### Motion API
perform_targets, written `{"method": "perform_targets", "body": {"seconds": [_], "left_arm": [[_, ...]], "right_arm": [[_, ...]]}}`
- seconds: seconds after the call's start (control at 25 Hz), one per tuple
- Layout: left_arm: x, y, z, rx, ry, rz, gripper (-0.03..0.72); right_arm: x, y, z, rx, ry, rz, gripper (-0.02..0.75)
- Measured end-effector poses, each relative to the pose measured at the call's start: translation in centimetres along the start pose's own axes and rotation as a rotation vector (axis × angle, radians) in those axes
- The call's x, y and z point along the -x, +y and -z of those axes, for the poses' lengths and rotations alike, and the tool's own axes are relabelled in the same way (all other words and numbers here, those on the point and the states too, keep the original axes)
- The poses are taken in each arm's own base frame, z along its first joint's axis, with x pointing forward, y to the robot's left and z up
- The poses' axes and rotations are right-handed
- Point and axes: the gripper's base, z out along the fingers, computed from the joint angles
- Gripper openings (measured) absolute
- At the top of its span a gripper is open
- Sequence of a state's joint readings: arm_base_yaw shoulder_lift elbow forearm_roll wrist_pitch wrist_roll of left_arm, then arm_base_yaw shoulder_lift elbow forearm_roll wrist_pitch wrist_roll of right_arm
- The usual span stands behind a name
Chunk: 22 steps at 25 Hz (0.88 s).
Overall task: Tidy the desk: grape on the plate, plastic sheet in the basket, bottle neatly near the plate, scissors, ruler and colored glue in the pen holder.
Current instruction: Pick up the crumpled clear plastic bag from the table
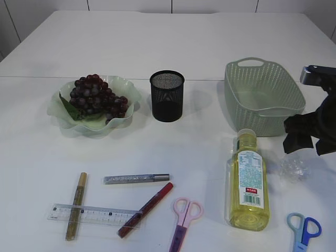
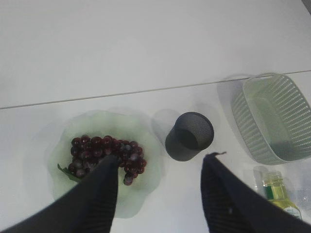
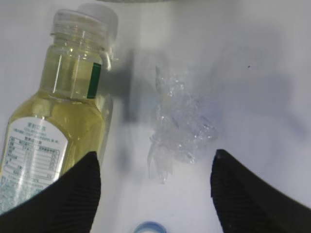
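Right wrist view is showing the right claw (image 3: 155, 194) standing wide, its black fingers (image 3: 73, 189) straddling the crumpled clear plastic sheet (image 3: 182, 128) without touching it. That sheet is lying on the white bench (image 1: 157, 47), just beside the lying yellow-liquid plastic bottle (image 3: 58, 116) and in front of the pale green perforated basket (image 1: 262, 97). Left wrist view is showing the left claw (image 2: 160, 194) also spread wide, holding nothing, hovering above the dark red grape bunch (image 2: 104, 153) sitting on the wavy green plate (image 2: 141, 131) beside the black mesh pen holder (image 2: 189, 136). Pink-handled scissors (image 1: 185, 218), blue-handled scissors (image 1: 303, 231), both being cut off by the frame edge, a clear ruler (image 1: 94, 214) and three glue pens (image 1: 136, 179) are lying at the near edge.
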<state>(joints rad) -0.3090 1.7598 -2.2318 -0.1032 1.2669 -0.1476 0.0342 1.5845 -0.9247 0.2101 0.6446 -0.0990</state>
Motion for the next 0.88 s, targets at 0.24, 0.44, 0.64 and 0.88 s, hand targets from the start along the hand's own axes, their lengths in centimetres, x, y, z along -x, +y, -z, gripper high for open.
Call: {"method": "perform_targets", "body": {"seconds": [0.24,0.44,0.64,0.88], "left_arm": [[0.0,0.0,0.0,0.000,0.000,-0.005,0.405],[0.0,0.0,0.0,0.000,0.000,-0.013,0.405],[0.0,0.0,0.0,0.000,0.000,-0.021,0.405],[0.0,0.0,0.0,0.000,0.000,-0.025,0.405]], "right_arm": [[0.5,0.1,-1.8,-0.024,-0.015,0.042,0.549],[0.4,-0.3,-3.5,-0.041,0.011,0.055,0.549],[0.5,-0.5,-4.6,-0.049,0.014,0.058,0.549],[0.5,-0.6,-5.5,-0.054,0.010,0.059,0.564]]}}
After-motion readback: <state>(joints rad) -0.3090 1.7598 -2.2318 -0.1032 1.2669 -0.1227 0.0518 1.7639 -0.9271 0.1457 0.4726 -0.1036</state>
